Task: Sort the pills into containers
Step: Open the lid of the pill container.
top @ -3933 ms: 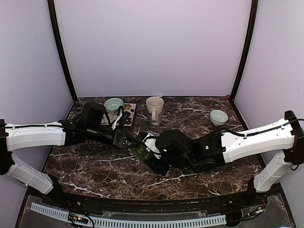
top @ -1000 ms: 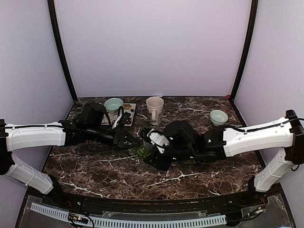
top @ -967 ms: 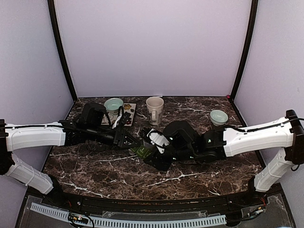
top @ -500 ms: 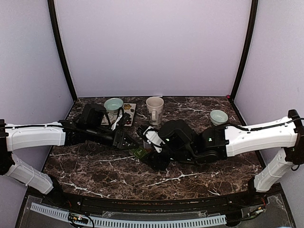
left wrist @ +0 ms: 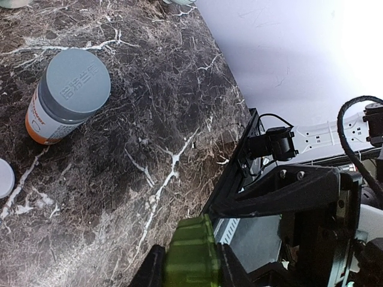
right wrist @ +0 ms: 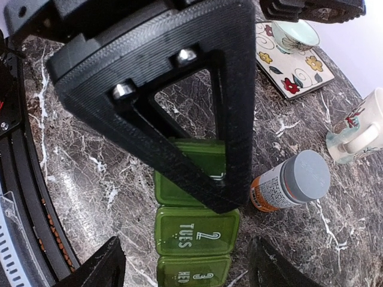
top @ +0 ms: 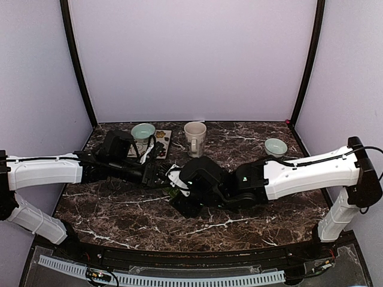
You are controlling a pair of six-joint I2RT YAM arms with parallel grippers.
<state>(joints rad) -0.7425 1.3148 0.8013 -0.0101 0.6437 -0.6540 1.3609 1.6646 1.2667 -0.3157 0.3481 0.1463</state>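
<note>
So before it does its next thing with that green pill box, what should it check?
1. Left end effector gripping the pill box: ok, clamped on one end.
2. Right end effector open: ok, spread wide above the box.
3. Box lids open: not ok, the TUES lid looks shut.
4. Pill bottle opened: not ok, grey cap on.
5. Mug out of the way: ok, standing behind both arms.
</note>
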